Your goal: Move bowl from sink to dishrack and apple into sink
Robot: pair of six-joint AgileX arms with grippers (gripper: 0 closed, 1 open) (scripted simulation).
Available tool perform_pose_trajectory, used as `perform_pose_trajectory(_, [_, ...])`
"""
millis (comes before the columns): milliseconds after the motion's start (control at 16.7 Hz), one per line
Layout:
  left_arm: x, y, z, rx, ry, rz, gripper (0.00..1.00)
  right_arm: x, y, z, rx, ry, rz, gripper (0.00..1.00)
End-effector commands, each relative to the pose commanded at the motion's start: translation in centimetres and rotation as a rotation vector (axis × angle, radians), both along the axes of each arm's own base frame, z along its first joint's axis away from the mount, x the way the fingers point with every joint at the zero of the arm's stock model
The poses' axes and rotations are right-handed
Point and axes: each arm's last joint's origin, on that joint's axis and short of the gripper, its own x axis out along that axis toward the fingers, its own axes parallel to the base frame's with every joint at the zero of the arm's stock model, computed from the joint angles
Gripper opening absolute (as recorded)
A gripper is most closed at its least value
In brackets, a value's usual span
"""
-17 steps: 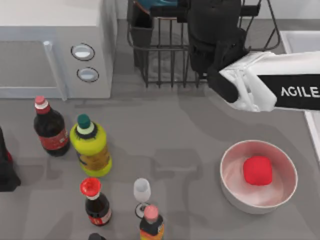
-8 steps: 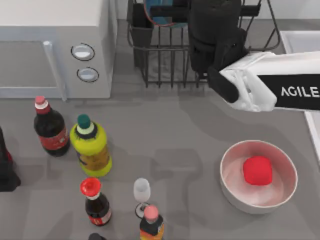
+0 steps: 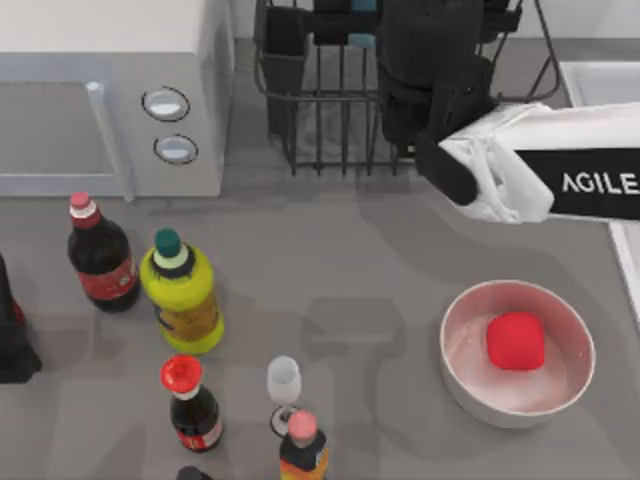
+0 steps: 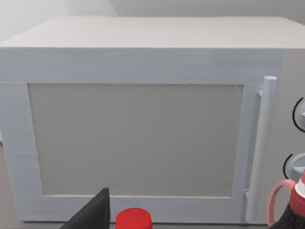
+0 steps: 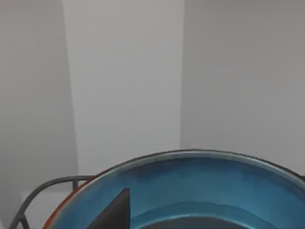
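From above, the right gripper (image 3: pixel 345 25) is seen over the dishrack (image 3: pixel 320 110); its grasp cannot be told. The apple (image 3: pixel 515 340) lies in a white bowl (image 3: pixel 470 385), well apart from the dishrack. In the right wrist view, the bowl (image 5: pixel 200 183) is seen beside a dishrack wire (image 5: pixel 43 188).

Bench (image 3: pixel 400 260), centre: open grey strip between dishrack (image 3: pixel 330 110) and white bowl (image 3: pixel 518 352), passable.
Left side: blocked by microwave (image 3: pixel 110 100) and a cluster of bottles (image 3: pixel 182 292) with a wine glass (image 3: pixel 284 383).
Top: right arm (image 3: pixel 540 175) reaches across over the dishrack's upright wires.
Right front: the white bowl holds the apple (image 3: pixel 515 340), open from above.
Right edge: sink (image 3: pixel 600 80) rim.
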Motion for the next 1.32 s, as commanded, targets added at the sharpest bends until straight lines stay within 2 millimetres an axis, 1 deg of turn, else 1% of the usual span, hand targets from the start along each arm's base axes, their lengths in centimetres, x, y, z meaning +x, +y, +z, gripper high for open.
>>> perform_pose_trajectory(420, [0.0, 0.0, 0.0, 0.000, 0.000, 0.000, 1.00, -0.1, 0.1, 0.0, 0.000, 0.000, 0.003, 1.00])
perform_pose_trajectory(480, [0.0, 0.0, 0.0, 0.000, 0.000, 0.000, 1.00, -0.1, -0.2, 0.1, -0.001, 0.001, 0.005, 1.00])
perform_pose_trajectory(600, [0.0, 0.0, 0.0, 0.000, 0.000, 0.000, 1.00, -0.5, -1.7, 0.6, -0.007, 0.008, 0.019, 1.00])
perform_pose_trajectory(780, [0.0, 0.0, 0.0, 0.000, 0.000, 0.000, 1.00, -2.3, -5.6, 2.0, -0.018, 0.029, 0.057, 1.00])
perform_pose_trajectory(900, [0.0, 0.0, 0.0, 0.000, 0.000, 0.000, 1.00, -4.5, -9.0, 3.1, -0.021, 0.046, 0.087, 1.00])
perform_pose_trajectory(960, [0.0, 0.0, 0.0, 0.000, 0.000, 0.000, 1.00, -6.0, -10.9, 3.7, -0.019, 0.054, 0.101, 1.00])
perform_pose_trajectory(1080, [0.0, 0.0, 0.0, 0.000, 0.000, 0.000, 1.00, -9.6, -14.7, 4.3, -0.012, 0.070, 0.123, 1.00])
perform_pose_trajectory(1200, [0.0, 0.0, 0.0, 0.000, 0.000, 0.000, 1.00, -13.9, -18.2, 3.9, -0.002, 0.089, 0.135, 1.00])
perform_pose_trajectory(1320, [0.0, 0.0, 0.0, 0.000, 0.000, 0.000, 1.00, -18.1, -21.0, 2.3, 0.010, 0.107, 0.135, 1.00])
